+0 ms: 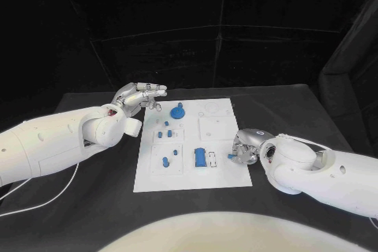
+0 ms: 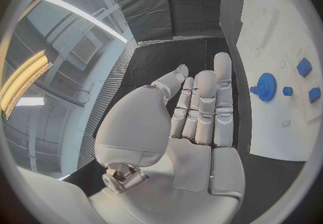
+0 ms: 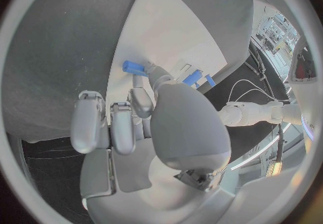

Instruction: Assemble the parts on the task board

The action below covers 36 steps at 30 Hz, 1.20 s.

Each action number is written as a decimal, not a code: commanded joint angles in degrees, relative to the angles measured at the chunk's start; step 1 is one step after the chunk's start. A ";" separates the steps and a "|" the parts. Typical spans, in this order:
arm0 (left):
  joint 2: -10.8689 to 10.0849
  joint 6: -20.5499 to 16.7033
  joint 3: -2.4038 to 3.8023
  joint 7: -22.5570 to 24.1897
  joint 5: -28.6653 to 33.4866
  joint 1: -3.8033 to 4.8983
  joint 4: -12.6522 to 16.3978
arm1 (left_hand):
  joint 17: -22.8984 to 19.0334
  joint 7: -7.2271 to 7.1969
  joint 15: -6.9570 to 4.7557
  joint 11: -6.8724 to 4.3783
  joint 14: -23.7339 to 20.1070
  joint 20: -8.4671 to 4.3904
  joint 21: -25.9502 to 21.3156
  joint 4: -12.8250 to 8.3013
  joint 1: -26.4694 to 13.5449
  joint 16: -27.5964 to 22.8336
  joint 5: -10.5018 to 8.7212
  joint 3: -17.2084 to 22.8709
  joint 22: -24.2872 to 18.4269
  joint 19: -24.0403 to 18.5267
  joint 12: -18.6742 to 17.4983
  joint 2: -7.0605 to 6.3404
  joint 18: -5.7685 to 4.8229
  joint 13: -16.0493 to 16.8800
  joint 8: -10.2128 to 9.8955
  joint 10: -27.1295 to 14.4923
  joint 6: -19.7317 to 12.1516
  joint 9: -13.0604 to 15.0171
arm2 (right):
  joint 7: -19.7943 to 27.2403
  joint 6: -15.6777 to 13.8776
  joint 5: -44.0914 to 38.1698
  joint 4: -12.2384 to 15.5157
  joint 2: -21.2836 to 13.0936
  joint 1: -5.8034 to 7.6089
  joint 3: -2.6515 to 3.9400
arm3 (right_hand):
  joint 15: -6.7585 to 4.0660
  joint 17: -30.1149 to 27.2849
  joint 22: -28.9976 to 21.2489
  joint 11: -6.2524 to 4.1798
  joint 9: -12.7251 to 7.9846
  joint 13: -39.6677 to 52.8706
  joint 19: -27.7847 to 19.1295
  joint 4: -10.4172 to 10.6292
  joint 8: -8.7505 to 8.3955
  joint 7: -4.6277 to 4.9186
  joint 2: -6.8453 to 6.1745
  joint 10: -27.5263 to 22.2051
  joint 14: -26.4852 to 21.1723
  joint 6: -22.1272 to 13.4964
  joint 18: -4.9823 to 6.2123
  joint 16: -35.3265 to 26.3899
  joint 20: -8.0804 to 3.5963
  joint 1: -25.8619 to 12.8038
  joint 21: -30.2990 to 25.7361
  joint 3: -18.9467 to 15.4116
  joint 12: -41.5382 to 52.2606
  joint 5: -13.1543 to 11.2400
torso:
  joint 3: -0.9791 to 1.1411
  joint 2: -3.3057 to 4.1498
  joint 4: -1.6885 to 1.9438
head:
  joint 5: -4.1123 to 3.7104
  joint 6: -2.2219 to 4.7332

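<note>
White task board (image 1: 220, 173) flat mid-table. Left hand (image 1: 140, 96) raised off its far left corner, fingers apart, holding nothing. Right hand (image 1: 246, 148) raised at the right edge, fingers curled, touching a small blue part (image 3: 134, 67); true grip impossible to tell. Blue block (image 1: 200, 157) just beside, long axis near-to-far, nearer the right hand. Blue gear (image 1: 178, 112) nearer the left.
</note>
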 commanded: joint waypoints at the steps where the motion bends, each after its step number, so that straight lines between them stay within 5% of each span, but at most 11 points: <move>1: 0.05 0.61 0.04 0.16 -0.13 0.09 0.13 | -0.06 -0.06 -0.06 0.05 -0.50 -0.06 -0.26 0.09 -0.48 -0.08 -0.05 -0.29 -0.06 -0.36 0.15 -0.23 0.71 -0.08 0.37 -0.45 -0.26 -0.01 | -0.68 2.16 0.14 -0.26 0.18 -0.59 -0.56 | -0.10 7.30 0.39 -0.18 0.00 0.20 0.35 -0.12 -0.24 -0.05 -0.95 0.56 4.07 0.83 -0.44 0.50 0.09 -1.71 0.52 3.04 0.65 1.18 | -0.06 -0.06 0.03 | 0.02 -0.01; 7: 0.19 0.60 0.04 0.12 -0.13 0.09 0.06 | -0.06 -0.06 -0.06 0.05 -0.50 -0.06 -0.26 0.09 -0.48 -0.08 -0.05 -0.29 -0.06 -0.36 0.15 -0.23 0.71 -0.08 0.37 -0.45 -0.26 -0.01 | -0.79 -2.18 0.32 0.66 0.01 -0.58 -0.54 | -0.42 8.08 1.48 -0.50 0.40 1.03 0.83 0.18 -0.04 -0.50 -2.69 1.54 4.26 1.85 -0.66 1.05 -0.11 -4.89 1.22 6.40 2.21 7.71 | 0.01 -0.01 0.02 | 0.08 0.13; 13: 0.26 0.53 0.03 0.10 -0.13 0.09 0.02 | -0.06 -0.06 -0.06 0.05 -0.50 -0.06 -0.26 0.09 -0.48 -0.08 -0.05 -0.29 -0.06 -0.36 0.15 -0.23 0.71 -0.08 0.37 -0.45 -0.26 -0.01 | -1.47 -7.88 7.48 2.11 -1.01 -0.53 -0.51 | -0.39 8.39 1.77 -0.44 0.49 1.52 0.96 1.25 -0.28 -0.41 -3.74 1.99 4.33 1.75 -0.73 1.27 -0.15 -7.57 1.41 6.67 3.00 8.33 | -0.12 0.03 0.07 | 0.20 0.13; 20: 0.34 0.52 0.03 0.11 -0.13 0.09 -0.02 | -0.06 -0.06 -0.06 0.05 -0.50 -0.06 -0.26 0.09 -0.48 -0.08 -0.05 -0.29 -0.06 -0.36 0.15 -0.23 0.71 -0.08 0.37 -0.45 -0.26 -0.01 | -1.60 -11.70 12.27 3.64 -1.11 -0.49 -0.48 | -0.41 8.65 2.03 -0.46 0.65 1.75 1.08 1.59 -0.34 -0.47 -4.34 2.23 4.39 1.97 -0.77 1.45 -0.16 -9.34 1.58 6.40 3.34 9.17 | -0.04 0.09 -0.01 | 0.38 0.02; 27: 0.41 0.52 0.03 0.09 -0.13 0.09 -0.02 | -0.06 -0.06 -0.06 0.05 -0.50 -0.06 -0.26 0.09 -0.48 -0.08 -0.05 -0.29 -0.06 -0.36 0.15 -0.23 0.71 -0.08 0.37 -0.45 -0.26 -0.01 | -1.62 -12.98 15.84 3.72 0.08 -0.46 -0.47 | -0.47 8.95 2.43 -0.54 0.78 2.01 1.24 1.89 -0.28 -0.59 -4.53 2.45 4.45 2.27 -0.85 1.67 -0.19 -10.29 1.83 6.06 3.75 9.19 | -0.11 0.07 -0.03 | 0.51 -0.26; 36: 0.41 0.52 0.03 0.08 -0.13 0.10 0.03 | -0.06 -0.06 -0.06 0.05 -0.50 -0.06 -0.26 0.09 -0.48 -0.08 -0.05 -0.29 -0.06 -0.36 0.15 -0.23 0.71 -0.08 0.37 -0.45 -0.26 -0.01 | -1.84 -13.84 19.10 2.27 2.26 -0.42 -0.46 | -0.66 9.41 3.05 -0.80 1.31 2.51 1.48 2.57 -0.02 -0.93 -4.52 2.93 4.54 3.11 -0.97 2.00 -0.37 -12.66 2.22 3.97 4.48 12.88 | -0.06 0.05 -0.01 | 0.61 -0.15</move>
